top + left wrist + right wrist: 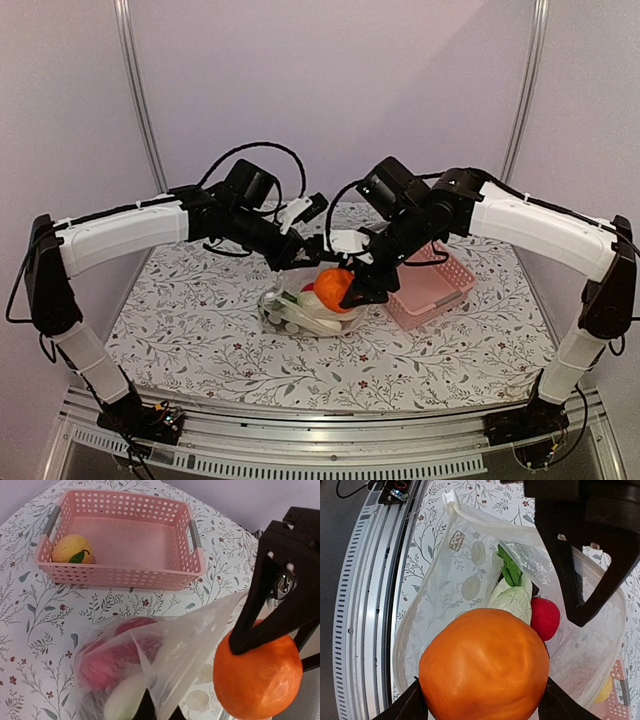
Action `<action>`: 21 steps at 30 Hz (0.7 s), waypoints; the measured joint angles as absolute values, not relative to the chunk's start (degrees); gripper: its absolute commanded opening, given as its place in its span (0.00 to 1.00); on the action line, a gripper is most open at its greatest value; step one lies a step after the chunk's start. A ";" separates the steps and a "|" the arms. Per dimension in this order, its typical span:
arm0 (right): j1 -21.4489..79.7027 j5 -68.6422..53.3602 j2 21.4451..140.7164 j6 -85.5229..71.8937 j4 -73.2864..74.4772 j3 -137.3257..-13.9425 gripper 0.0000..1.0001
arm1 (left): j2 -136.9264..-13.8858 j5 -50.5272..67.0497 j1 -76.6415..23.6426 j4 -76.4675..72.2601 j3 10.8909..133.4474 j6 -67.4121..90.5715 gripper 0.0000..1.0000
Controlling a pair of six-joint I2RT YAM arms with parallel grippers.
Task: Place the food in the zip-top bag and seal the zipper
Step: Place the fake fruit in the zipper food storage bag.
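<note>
Top external view: my right gripper (345, 290) holds a round orange toy fruit (333, 287) over the mouth of the clear, crinkly zip-top bag (295, 315) at the middle of the flower-print table (200, 330).

My right fingers stand wide, clamped on either side of the orange, which hangs just above the opening, not yet inside. My left gripper (298, 260) is pinched fully closed on the bag's upper lip, lifting it so the mouth gapes for the drop. The bag seems to sprawl left to right, mouth raised on the far side and facing up; its thin clear zipper strip (490, 519) is unsealed. A red piece (545, 617) and a white-green leafy one (515, 600) lie inside. One yellow fruit (72, 550) waits in the pink lattice basket (425, 310), right.
</note>
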State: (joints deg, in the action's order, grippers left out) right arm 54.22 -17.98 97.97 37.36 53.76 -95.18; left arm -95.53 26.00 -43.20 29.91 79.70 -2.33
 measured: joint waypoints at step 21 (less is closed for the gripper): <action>62.74 6.94 102.43 40.05 53.74 -92.27 0.99 | -93.71 30.63 -43.88 30.79 79.70 -2.17 0.00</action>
